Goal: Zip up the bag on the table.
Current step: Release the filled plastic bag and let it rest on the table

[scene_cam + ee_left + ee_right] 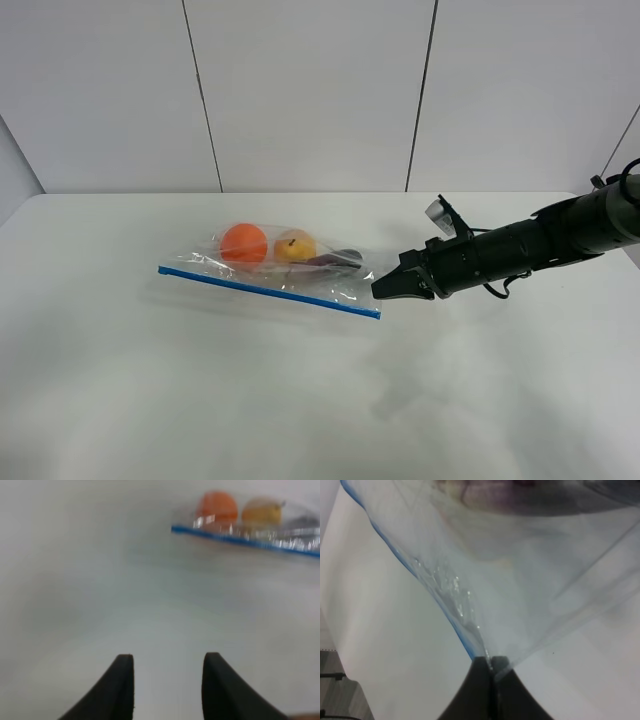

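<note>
The clear bag (285, 265) lies on the white table (300, 400), its blue zipper strip (268, 291) along the near edge. Inside are an orange item (244, 243), a yellow item (294, 245) and a dark purple item (335, 259). My right gripper (380, 291) reaches in from the right and is shut on the bag's right corner at the end of the zipper strip; in the right wrist view its tips (491, 669) pinch the plastic. My left gripper (167, 670) is open over bare table, well short of the bag (250, 522). The left arm is out of the high view.
Grey wall panels (310, 90) stand behind the table's far edge. In the right wrist view the table's edge and a dark frame (332, 695) show beside the gripper.
</note>
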You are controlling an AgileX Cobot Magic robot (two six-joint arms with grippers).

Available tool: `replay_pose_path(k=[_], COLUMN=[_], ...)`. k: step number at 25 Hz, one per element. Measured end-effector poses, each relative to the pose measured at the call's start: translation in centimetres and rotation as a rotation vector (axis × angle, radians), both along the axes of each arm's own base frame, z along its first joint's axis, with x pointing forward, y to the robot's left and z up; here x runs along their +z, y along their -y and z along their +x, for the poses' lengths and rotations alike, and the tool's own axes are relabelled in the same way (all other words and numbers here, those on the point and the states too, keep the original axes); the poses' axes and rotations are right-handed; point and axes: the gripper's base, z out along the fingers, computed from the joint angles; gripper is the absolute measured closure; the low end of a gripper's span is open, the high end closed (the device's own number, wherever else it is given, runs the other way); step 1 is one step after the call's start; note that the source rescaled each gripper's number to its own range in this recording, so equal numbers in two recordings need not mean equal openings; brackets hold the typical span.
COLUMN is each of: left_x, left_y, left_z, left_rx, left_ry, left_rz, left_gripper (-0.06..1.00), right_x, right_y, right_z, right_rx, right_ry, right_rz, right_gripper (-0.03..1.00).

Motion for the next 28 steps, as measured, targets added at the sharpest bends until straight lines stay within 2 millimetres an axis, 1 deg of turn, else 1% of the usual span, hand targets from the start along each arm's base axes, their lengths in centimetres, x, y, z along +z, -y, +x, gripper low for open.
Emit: replay_pose_path(k=[5,8,10,11,12,14,16,17,18,22,25,28], left_x=[-0.73,-0.72,-0.70,-0.68,-0.66,-0.66,-0.66,-0.66,-0.66,-0.66,-0.66,-0.66], left_y=[-0.01,-0.02,-0.02,-0.02,-0.02,-0.02,-0.02,-0.02,-0.02,-0.02,-0.02,-0.02], left_z=[0.54,0.61,0.63,0.64,0.65,0.65,0.65,0.65,0.65,0.65,0.65,0.65], left_rx=[0.002,0.002,0.002,0.003,0.003,0.003,0.003,0.003,0.003,0.003,0.003,0.003], left_ry=[-0.013,-0.007,-0.005,-0.002,0.000,0.000,0.000,0.000,0.000,0.000,0.000,0.000], left_rz=[-0.001,-0.002,-0.002,-0.002,-0.002,-0.002,-0.002,-0.002,-0.002,-0.002,-0.002,-0.002], left_gripper=[0.45,0.44,0.44,0.44,0.44,0.44,0.44,0.44,0.44,0.44,0.44,0.44], right_x=[0.00,-0.01,-0.01,-0.02,-0.02,-0.02,-0.03,-0.04,-0.04,-0.04,-0.04,-0.10], right_y=[0.00,0.00,0.00,0.01,0.01,0.01,0.02,0.02,0.02,0.02,0.02,0.07], right_z=[0.00,-0.01,-0.01,-0.02,-0.03,-0.03,-0.03,-0.04,-0.04,-0.04,-0.04,-0.02], right_rx=[0.000,0.001,0.001,0.003,0.004,0.002,0.001,0.002,0.002,-0.001,-0.002,-0.008], right_ry=[0.000,0.000,0.000,0.000,0.000,-0.003,-0.004,-0.004,-0.005,-0.009,-0.009,-0.013], right_rz=[0.000,-0.001,-0.001,-0.002,-0.003,-0.002,-0.004,-0.004,-0.004,-0.003,-0.003,-0.011], right_gripper=[0.97,0.97,0.94,0.90,0.82,0.62,0.48,0.43,0.39,0.30,0.15,0.09])
